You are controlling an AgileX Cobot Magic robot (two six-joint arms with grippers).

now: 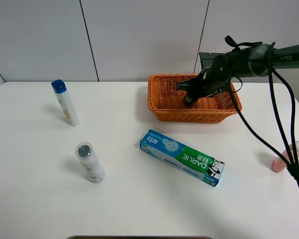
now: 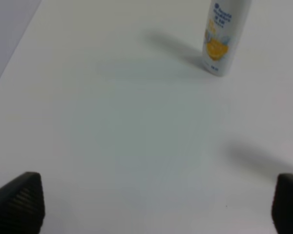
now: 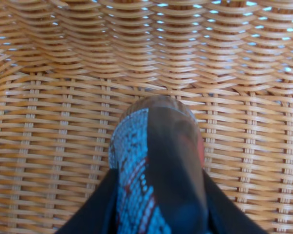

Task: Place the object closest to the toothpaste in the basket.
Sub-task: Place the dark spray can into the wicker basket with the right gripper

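The blue and green toothpaste box (image 1: 182,157) lies at the table's middle. The orange wicker basket (image 1: 164,107) stands behind it. My right gripper (image 1: 189,97) is inside the basket, low over its floor. In the right wrist view the right gripper (image 3: 158,214) is shut on a dark rounded object with a blue and red pattern (image 3: 156,161), held just above the woven basket bottom (image 3: 49,122). My left gripper (image 2: 151,204) is open and empty over bare table; it does not show in the exterior view.
A white bottle with a blue cap (image 1: 66,102) stands at the back left and shows in the left wrist view (image 2: 223,34). A white bottle with a grey cap (image 1: 89,162) stands front left. A pink tube (image 1: 286,157) lies far right, behind the arm's cables (image 1: 284,129).
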